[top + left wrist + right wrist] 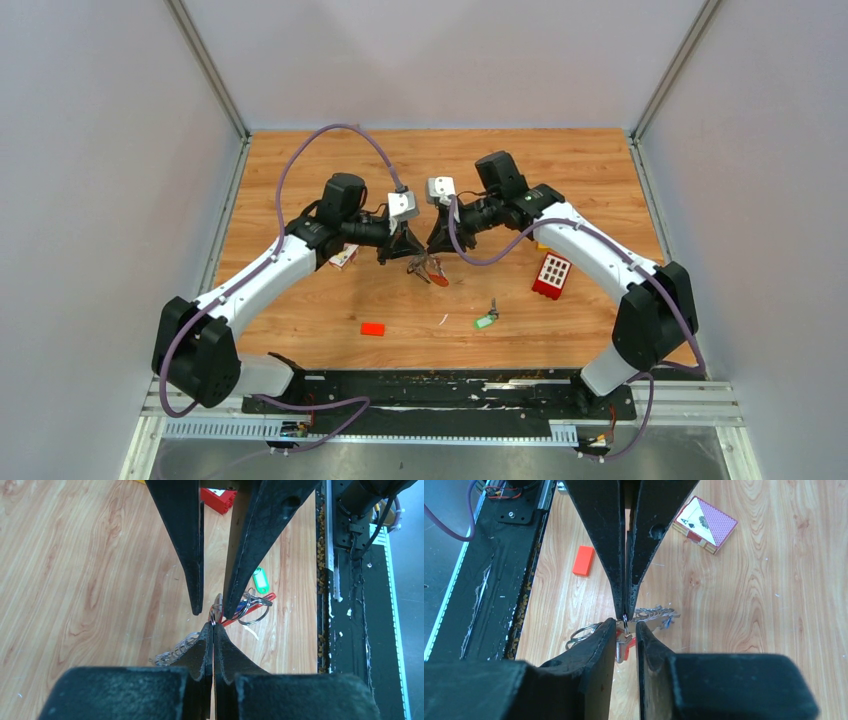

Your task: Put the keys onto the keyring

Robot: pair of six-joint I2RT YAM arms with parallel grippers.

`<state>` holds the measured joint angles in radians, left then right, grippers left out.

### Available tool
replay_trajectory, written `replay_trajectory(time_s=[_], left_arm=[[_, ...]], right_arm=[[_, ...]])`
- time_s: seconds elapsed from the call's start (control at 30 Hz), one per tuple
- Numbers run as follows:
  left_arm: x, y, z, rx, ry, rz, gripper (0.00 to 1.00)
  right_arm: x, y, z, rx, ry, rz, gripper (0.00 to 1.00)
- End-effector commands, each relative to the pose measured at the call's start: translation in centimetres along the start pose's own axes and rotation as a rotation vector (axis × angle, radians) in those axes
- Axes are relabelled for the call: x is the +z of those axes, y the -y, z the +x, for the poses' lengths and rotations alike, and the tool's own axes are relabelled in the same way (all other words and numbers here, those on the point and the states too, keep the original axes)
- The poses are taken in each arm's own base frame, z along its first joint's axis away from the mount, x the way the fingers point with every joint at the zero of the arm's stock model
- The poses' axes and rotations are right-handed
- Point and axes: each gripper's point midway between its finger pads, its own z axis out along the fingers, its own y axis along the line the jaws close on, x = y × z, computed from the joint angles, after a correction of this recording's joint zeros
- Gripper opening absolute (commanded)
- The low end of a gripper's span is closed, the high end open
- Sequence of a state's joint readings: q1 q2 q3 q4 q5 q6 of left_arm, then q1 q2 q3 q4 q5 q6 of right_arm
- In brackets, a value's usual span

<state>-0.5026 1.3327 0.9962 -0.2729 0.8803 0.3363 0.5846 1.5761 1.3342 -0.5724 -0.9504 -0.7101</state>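
The keyring (pixel 428 268), a small bunch with a red strap (pixel 256 604), steel rings and a grey chain (pixel 175 651), hangs well above the table's middle. My left gripper (pixel 213 625) is shut on one thin ring of it. My right gripper (pixel 626 626) meets it tip to tip, jaws a little apart. The ring and a small metal piece (pixel 621 649) sit loose in that gap. A key with a green tag (pixel 486 320) lies alone on the wood nearer the front, also in the left wrist view as the green tag (pixel 260 580).
A red studded brick (pixel 551 275) stands right of the grippers. An orange block (pixel 373 328) lies front left. A card pack (pixel 343 256) sits by the left arm. The black base plate (pixel 440 390) runs along the front edge.
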Motion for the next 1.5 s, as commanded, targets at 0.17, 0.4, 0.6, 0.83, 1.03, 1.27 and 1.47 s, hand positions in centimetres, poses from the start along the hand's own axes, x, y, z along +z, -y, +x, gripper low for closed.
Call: replay_trajectory(time_s=[0.17,0.4,0.6,0.83,1.03,1.27,1.47], left_arm=[[-0.4,0.2,-2.6,0.096,0.062,0.009,0.0],[-0.3,0.3,-2.3,0.101,0.07,0.014,0.0],[-0.3,-0.5,-2.9,0.116,0.099,-0.017,0.03],[-1.2,-1.2,-3.8,0.115,0.22,-0.025,0.32],[-0.8,-1.2,-4.1,0.103,0.278,-0.022,0.37],[-0.7,-0.8,-4.7,0.09,0.329,-0.003,0.36],[-0.9,-0.3,-4.6,0.104,0.32,0.017,0.34]], right_arm=[[1.0,-0.2,0.7,-0.02,-0.011,-0.042,0.17],[1.4,-0.5,0.5,-0.008,-0.001,-0.055,0.04],[0.7,-0.2,-0.8,0.004,0.041,-0.028,0.0],[-2.0,0.3,-3.2,0.043,0.146,-0.014,0.0],[-2.3,-0.3,-4.1,0.054,0.181,-0.042,0.0],[-2.3,-0.1,-4.0,0.054,0.182,-0.035,0.0],[-2.4,0.1,-3.7,0.055,0.177,-0.024,0.0]])
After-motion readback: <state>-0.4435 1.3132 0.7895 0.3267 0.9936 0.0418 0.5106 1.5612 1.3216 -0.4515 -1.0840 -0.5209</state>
